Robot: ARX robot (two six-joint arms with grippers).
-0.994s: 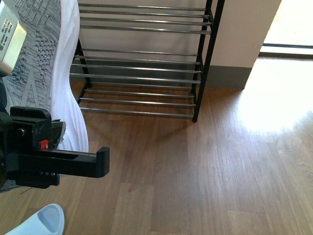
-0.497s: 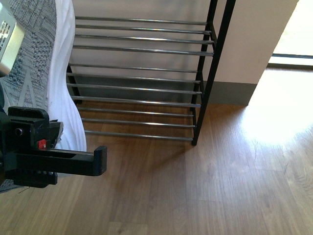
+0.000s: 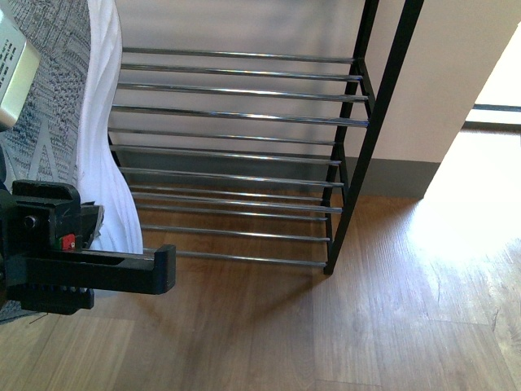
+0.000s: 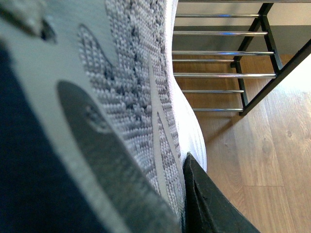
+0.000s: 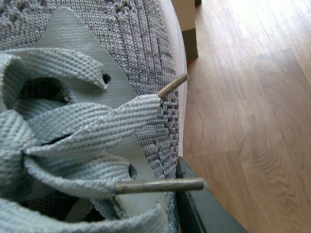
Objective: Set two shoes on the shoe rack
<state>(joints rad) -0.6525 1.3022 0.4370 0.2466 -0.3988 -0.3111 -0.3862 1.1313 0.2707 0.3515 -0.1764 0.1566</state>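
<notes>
- Front view: every tier of the shoe rack [image 3: 379, 106] in view is bare, so 0 of 2 placed! The left gripper [image 3: 122, 262] clamps the sneaker [image 3: 57, 122] just before it, long axis upright, white sole facing the rods.
- Left wrist view: toe end leads away toward the rack.
- Right wrist view: the right gripper [image 5: 192, 211] looks clamped on the second sneaker [image 5: 136, 39], toe pointing away, off the floor.

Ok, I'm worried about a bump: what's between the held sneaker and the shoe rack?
Nothing: the left wrist view shows only bare wood floor between the sneaker and the rack.
</notes>
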